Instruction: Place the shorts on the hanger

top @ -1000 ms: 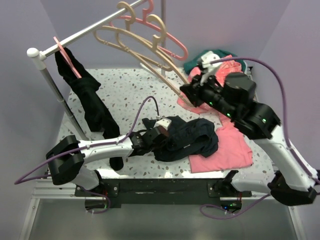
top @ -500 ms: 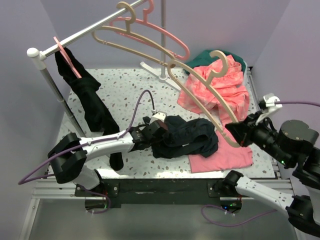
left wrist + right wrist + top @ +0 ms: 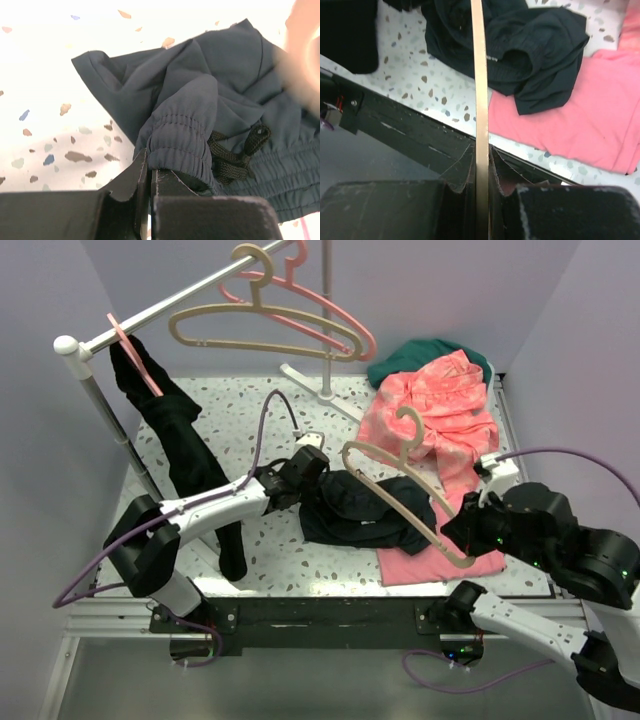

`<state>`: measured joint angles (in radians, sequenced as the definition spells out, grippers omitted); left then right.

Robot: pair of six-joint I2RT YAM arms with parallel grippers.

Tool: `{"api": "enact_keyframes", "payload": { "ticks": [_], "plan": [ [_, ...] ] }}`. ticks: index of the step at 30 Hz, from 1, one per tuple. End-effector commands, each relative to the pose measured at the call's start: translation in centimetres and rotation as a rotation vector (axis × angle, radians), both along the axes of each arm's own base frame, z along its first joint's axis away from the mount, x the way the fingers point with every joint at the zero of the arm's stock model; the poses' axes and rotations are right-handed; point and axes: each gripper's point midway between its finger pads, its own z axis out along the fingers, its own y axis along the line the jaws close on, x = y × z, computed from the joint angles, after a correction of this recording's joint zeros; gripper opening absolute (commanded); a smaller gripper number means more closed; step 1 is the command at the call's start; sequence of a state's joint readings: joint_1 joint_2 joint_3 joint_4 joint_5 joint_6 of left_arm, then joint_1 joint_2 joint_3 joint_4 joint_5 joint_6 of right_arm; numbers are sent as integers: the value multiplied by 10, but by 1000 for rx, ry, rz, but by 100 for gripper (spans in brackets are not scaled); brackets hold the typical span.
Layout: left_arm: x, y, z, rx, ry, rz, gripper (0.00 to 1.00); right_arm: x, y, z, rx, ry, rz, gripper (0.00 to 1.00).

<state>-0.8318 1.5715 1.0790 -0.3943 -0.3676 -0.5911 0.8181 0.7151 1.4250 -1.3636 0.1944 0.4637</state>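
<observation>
At the centre of the table [image 3: 250, 410], the shorts [image 3: 350, 515] lie in a crumpled heap on the speckled surface, their right edge overlapping a flat pink cloth [image 3: 485, 562]. The left gripper [image 3: 303, 473] reaches in from the left and is fully closed on the shorts. In the left wrist view its jaws are pressed together [image 3: 148, 172] with the gathered elastic waistband [image 3: 180, 140] pinched between them, and a black drawstring [image 3: 235, 155] is knotted just beside the grip. The right gripper [image 3: 462, 538] is raised at the near right and is clamped on the hanger [image 3: 390, 495]. In the right wrist view its jaws [image 3: 481, 160] are closed tight against both sides of a narrow beige bar [image 3: 481, 75]. The hanger is raised and tilted. Its held end is near the table's front edge, its body crosses above the right part of the shorts, and its hook [image 3: 414, 430] points toward the far side over a coral patterned cloth [image 3: 440, 400]. Whether the hanger touches the shorts cannot be told. No part of the shorts is on the hanger.
</observation>
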Motion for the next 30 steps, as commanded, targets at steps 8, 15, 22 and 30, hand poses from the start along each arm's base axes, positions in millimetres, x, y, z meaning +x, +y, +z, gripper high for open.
{"api": "enact_keyframes", "payload": {
  "ticks": [8, 15, 22, 30],
  "plan": [
    [26, -13, 5, -38, 31, -1, 0, -27, 3, -8, -9, 90, 122, 0],
    [31, -14, 10, -49, 17, 6, 0, -31, 7, -14, -26, 125, 158, 0],
    [32, -14, 5, -50, 26, 2, 0, -32, 12, -15, -41, 151, 187, 0],
    [32, -15, 5, -70, 28, -2, 0, -24, 13, -21, -97, 158, 188, 0]
  ]
}}
